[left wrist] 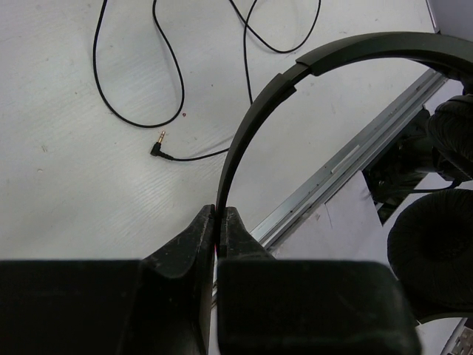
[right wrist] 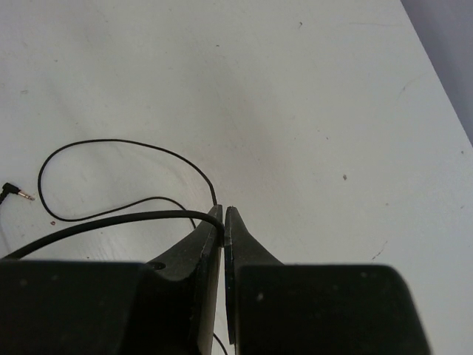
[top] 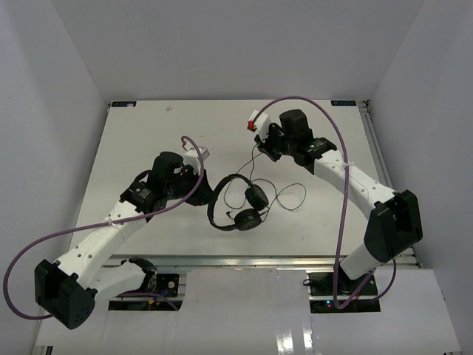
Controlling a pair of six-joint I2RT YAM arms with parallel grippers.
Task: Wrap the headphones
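The black headphones (top: 238, 203) are near the table's middle front, two round earcups (top: 252, 207) hanging at the right of the arched headband (top: 222, 191). My left gripper (top: 205, 180) is shut on the headband (left wrist: 255, 118), holding it off the table; the earcups (left wrist: 436, 244) show at the right of the left wrist view. The thin black cord (top: 284, 198) runs up to my right gripper (top: 260, 146), which is shut on the cord (right wrist: 133, 216) above the table. The plug (left wrist: 158, 145) lies on the table; it also shows in the right wrist view (right wrist: 15, 192).
The white table (top: 148, 140) has a metal rail (top: 259, 260) along its front edge. White walls enclose the back and both sides. Purple cables loop over both arms. A red and white tag (top: 256, 122) sits on the right wrist.
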